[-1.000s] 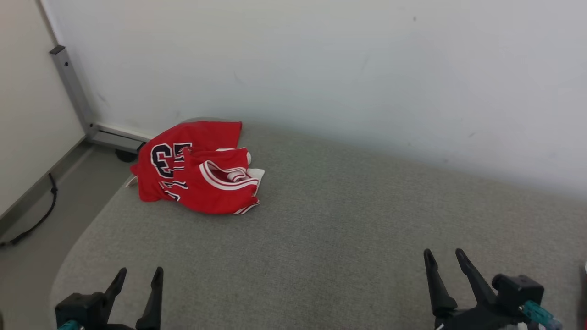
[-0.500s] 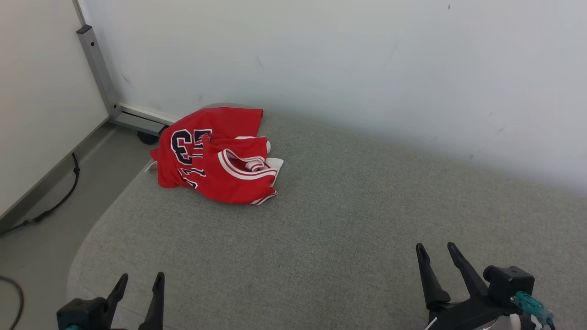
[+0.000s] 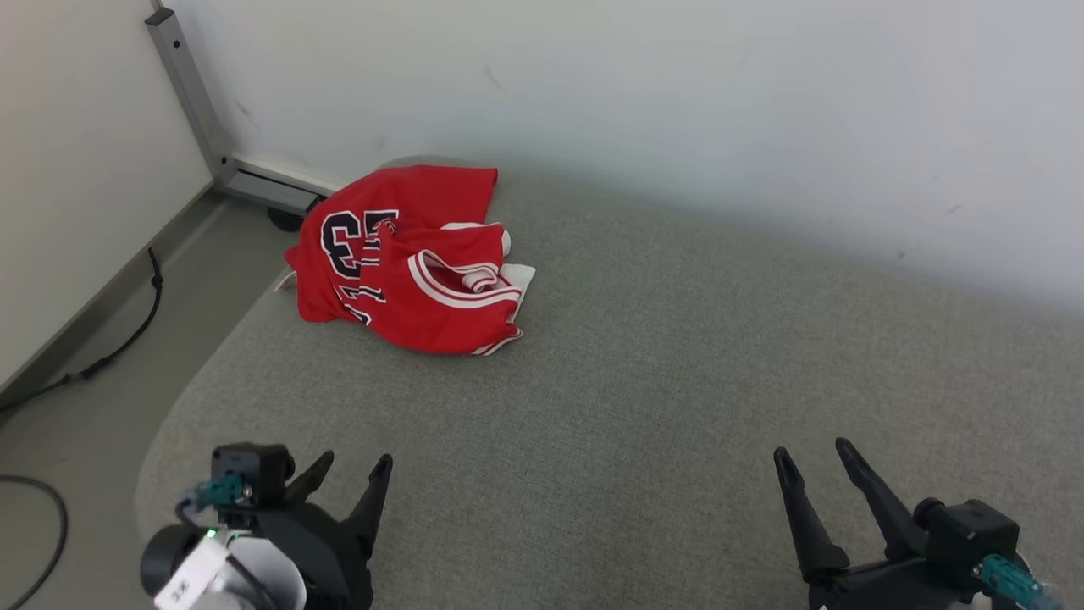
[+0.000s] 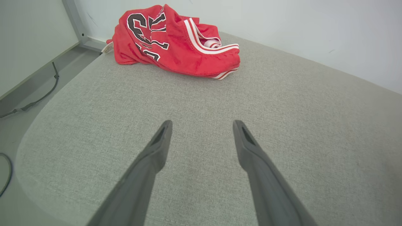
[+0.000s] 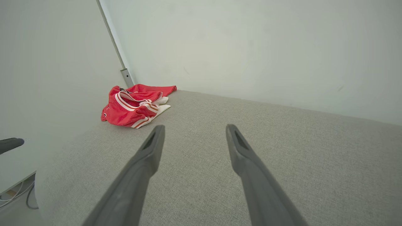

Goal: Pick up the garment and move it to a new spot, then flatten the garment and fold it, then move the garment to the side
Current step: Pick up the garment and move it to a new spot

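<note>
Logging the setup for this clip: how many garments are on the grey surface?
1. A crumpled red jersey lies at the far left corner of the grey surface, near the wall; its folds could hide another.

Grey fabric-covered surface (image 3: 660, 398) with rounded corners; a crumpled red jersey (image 3: 406, 263) lies on it

Matt red cloth for the garment (image 3: 423, 280); coarse grey woven fabric on the desk (image 3: 635, 407) beneath it; smooth matt plastic fingers (image 4: 155, 153); dull metal post (image 3: 192, 93) behind it.
</note>
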You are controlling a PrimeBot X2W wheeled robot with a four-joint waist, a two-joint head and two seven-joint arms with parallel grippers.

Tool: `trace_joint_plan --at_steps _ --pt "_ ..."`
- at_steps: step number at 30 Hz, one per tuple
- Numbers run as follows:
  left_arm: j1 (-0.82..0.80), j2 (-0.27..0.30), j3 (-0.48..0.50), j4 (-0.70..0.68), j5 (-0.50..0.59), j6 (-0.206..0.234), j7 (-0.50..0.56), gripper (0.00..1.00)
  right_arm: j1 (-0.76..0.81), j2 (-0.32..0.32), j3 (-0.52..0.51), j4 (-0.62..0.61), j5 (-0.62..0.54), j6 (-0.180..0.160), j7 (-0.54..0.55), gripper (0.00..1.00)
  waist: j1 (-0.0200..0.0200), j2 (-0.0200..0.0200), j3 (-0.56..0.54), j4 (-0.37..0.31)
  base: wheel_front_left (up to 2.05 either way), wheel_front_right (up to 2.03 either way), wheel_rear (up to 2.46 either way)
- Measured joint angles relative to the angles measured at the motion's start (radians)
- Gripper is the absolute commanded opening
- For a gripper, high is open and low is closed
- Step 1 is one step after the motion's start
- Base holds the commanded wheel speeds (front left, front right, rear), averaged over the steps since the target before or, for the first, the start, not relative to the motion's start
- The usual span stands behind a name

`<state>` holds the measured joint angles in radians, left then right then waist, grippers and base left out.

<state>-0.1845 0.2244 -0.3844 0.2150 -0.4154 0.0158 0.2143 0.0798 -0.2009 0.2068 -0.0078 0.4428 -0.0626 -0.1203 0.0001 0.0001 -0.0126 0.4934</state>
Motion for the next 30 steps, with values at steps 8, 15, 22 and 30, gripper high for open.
trace_joint_plan --at_steps 8,15,22,30 --pt "-0.227 -0.003 -0.013 0.161 0.012 -0.039 0.079 1.0 0.003 -0.096 0.008 -0.21 -0.078 -0.009 0.084 1.0 0.0001 0.0 0.092 -0.024 0.0 0.0 0.0" --pt "-0.388 0.01 -0.014 0.27 0.036 -0.069 0.111 1.0 -0.004 -0.166 -0.005 -0.38 -0.131 -0.017 0.184 1.0 0.0001 0.0 0.18 -0.079 0.0 0.0 0.0" --pt "-0.481 0.04 -0.023 0.355 0.079 -0.079 0.122 1.0 -0.035 -0.197 -0.029 -0.486 -0.148 -0.026 0.272 1.0 0.0 0.0 0.278 -0.137 0.0 0.0 0.0" --pt "-0.581 0.02 -0.056 0.441 0.109 -0.088 0.124 1.0 -0.092 -0.223 -0.069 -0.548 -0.156 -0.03 0.34 1.0 0.0001 0.0001 0.388 -0.191 0.0 0.0 0.0"
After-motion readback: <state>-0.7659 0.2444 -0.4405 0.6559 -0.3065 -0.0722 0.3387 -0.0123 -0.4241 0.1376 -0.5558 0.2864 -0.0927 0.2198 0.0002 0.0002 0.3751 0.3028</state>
